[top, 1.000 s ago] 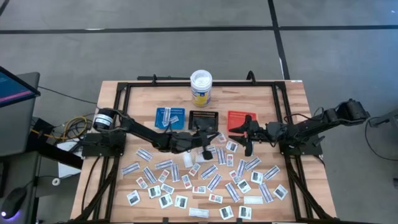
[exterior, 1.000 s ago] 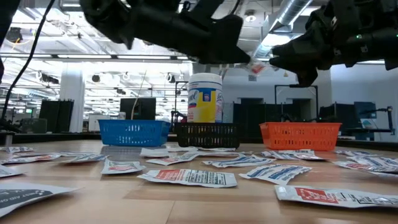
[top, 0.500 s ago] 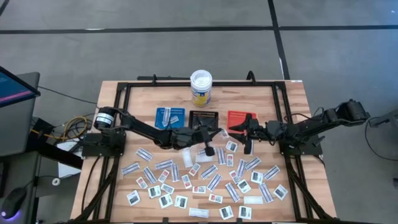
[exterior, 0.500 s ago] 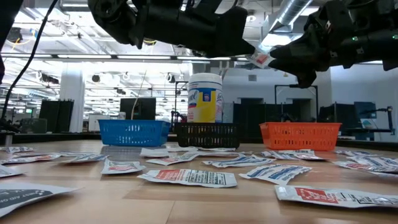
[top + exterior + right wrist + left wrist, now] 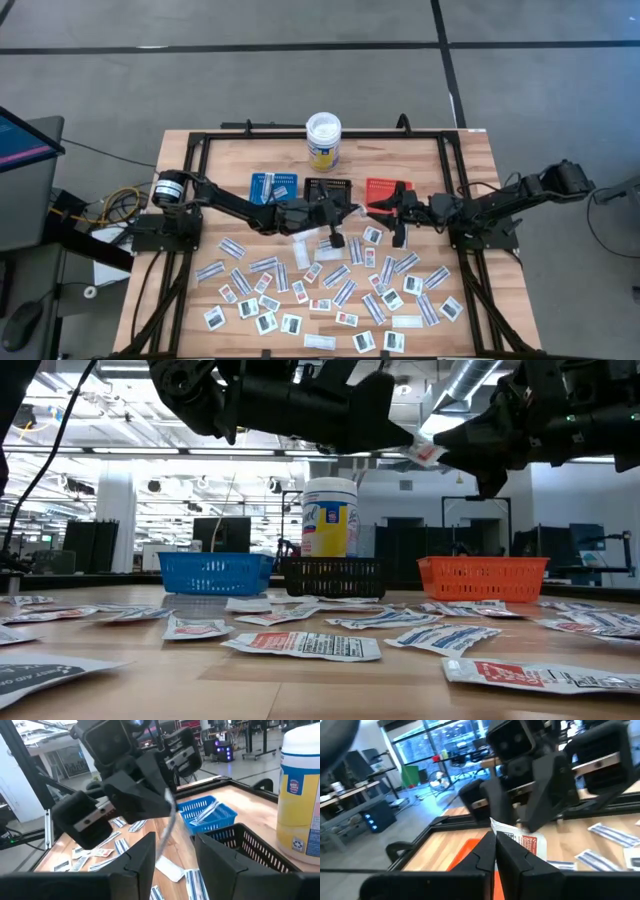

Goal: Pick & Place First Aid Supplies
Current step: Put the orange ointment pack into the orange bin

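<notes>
Several flat paper packets (image 5: 330,285) lie spread on the near half of the wooden table (image 5: 220,150). My left gripper (image 5: 351,212) is shut on one white packet with red marks (image 5: 524,843), held high above the table near the orange tray (image 5: 385,190). My right gripper (image 5: 379,211) faces it, open. In the right wrist view the held packet (image 5: 169,817) shows edge-on in the gap between my right fingers (image 5: 142,855). I see no touch there. My left gripper pinches the packet's near edge (image 5: 501,836) between its two fingertips. The fingers lie about level and come from the table's left. The packet sticks out past the fingertips toward my right gripper, lifted clear of the table (image 5: 424,454).
A blue tray (image 5: 273,186), a black tray (image 5: 328,189) and the orange tray stand in a row at mid-table. A white-lidded tub with a yellow label (image 5: 323,140) stands behind them. A black frame (image 5: 200,140) runs around the table.
My left gripper has carried the packet toward the table's right and a little up, closer to my right gripper's open fingers. The packet stays pinched and clear of the table.
</notes>
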Robot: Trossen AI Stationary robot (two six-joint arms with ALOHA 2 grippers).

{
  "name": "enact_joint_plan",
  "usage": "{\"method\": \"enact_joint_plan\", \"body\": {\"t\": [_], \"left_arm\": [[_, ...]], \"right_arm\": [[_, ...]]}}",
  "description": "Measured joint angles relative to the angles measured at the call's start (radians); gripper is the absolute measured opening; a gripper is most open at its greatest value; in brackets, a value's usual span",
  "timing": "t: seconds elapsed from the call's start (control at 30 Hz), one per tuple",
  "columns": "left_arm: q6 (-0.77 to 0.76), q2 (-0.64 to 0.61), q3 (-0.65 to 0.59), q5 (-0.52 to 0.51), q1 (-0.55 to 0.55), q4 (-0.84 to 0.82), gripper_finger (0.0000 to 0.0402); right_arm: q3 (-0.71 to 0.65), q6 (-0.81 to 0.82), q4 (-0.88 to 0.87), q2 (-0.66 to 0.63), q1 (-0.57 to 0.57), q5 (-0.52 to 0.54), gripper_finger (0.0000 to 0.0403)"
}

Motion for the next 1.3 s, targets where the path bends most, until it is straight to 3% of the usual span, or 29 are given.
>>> {"method": "enact_joint_plan", "body": {"t": [0.23, 0.5, 0.73, 1.03, 1.2, 1.3], "left_arm": [[-0.018, 0.0, 0.0, 0.002, 0.007, 0.016, 0.0012], [-0.018, 0.0, 0.0, 0.002, 0.013, 0.014, 0.0012], [-0.019, 0.0, 0.0, 0.002, 0.012, -0.017, 0.0013], [-0.023, -0.002, 0.0, -0.128, 0.008, -0.147, 0.0073], [-0.081, -0.002, 0.0, -0.192, -0.025, -0.284, 0.0106], [-0.135, -0.002, 0.0, -0.193, -0.059, -0.35, 0.0115]], "right_arm": [[0.0, 0.0, -0.021, 0.0, -0.017, -0.007, 0.0101], [0.0, -0.042, -0.026, 0.0, -0.016, -0.055, 0.0008], [0.0, -0.044, -0.058, 0.0, -0.016, -0.048, 0.0003], [0.0, -0.008, -0.183, -0.02, -0.015, 0.181, 0.0001], [0.0, 0.101, -0.407, -0.1, -0.016, 0.364, 0.0001], [0.0, 0.217, -0.583, -0.164, -0.016, 0.417, 0.0001]]}}
